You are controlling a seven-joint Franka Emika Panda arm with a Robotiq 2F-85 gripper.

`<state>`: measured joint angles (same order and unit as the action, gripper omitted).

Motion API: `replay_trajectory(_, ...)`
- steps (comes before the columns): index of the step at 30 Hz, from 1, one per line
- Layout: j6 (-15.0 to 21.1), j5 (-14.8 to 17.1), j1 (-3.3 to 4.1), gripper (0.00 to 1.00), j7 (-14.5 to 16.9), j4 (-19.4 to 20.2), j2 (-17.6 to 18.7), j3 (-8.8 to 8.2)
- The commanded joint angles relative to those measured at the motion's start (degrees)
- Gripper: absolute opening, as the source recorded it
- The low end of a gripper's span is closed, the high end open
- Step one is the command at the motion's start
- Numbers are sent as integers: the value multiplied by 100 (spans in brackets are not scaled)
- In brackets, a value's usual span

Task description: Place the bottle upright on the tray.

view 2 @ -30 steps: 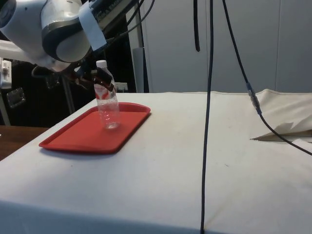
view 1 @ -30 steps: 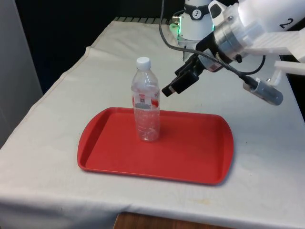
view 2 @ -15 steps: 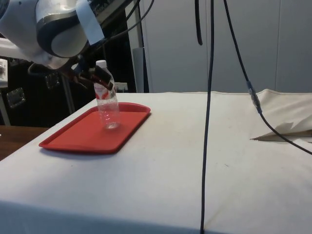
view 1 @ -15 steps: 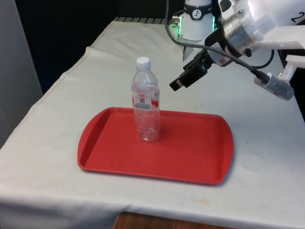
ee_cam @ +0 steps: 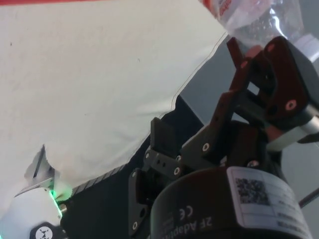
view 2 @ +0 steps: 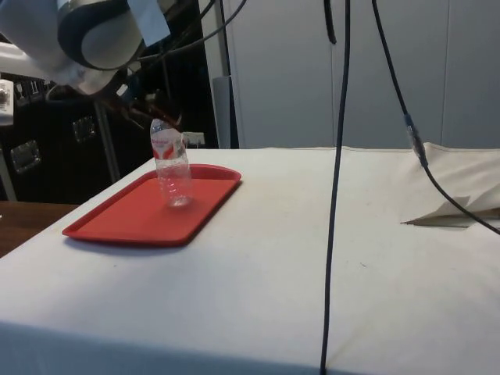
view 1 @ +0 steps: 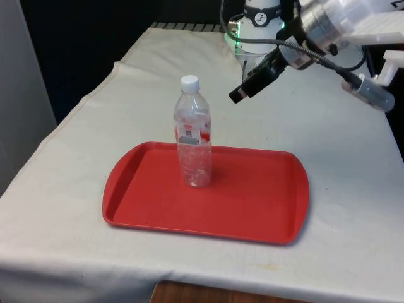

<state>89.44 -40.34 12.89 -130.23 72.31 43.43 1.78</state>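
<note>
**Bottle upright on the red tray, gripper raised beyond it**

Plainly, we see the bottle (view 1: 193,134) standing on the tray (view 1: 265,202), its long axis vertical and its white screw cap pointing straight up. It is clear, thin plastic, ribbed and slightly crinkled in its lower half, with a red and white label around the upper body. It stands towards the front view's left of the tray's middle, nearer the far rim than the near one. In the side view the bottle (view 2: 171,168) also reads as upright on the tray (view 2: 125,223).

We note that the tray is smooth, glossy red plastic, a shallow rectangle with rounded corners and a raised lip, lying flat on the table (view 1: 82,164) with its soft, faintly creased white cloth.

We find the black gripper (view 1: 243,93) in the air above the table, beyond the tray and to the front view's right of the bottle, well apart from it. It holds nothing; its fingers are fully parted.
</note>
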Motion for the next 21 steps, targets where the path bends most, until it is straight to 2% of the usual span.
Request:
replay_trajectory(1,143,57,-40,100,-40,97,-86,40)
replay_trajectory(2,155,63,-46,100,-46,126,-115,52)
replay_trajectory(3,17,23,-6,100,-17,69,-63,17)
replay_trajectory(4,160,74,-46,100,-57,160,-143,57)
replay_trajectory(13,212,212,-97,100,-120,395,-390,126)
replay_trajectory(14,57,178,-57,100,-86,321,-327,92)
replay_trajectory(15,212,235,-97,100,-126,407,-407,132)
replay_trajectory(21,246,344,-132,100,-120,527,-556,143)
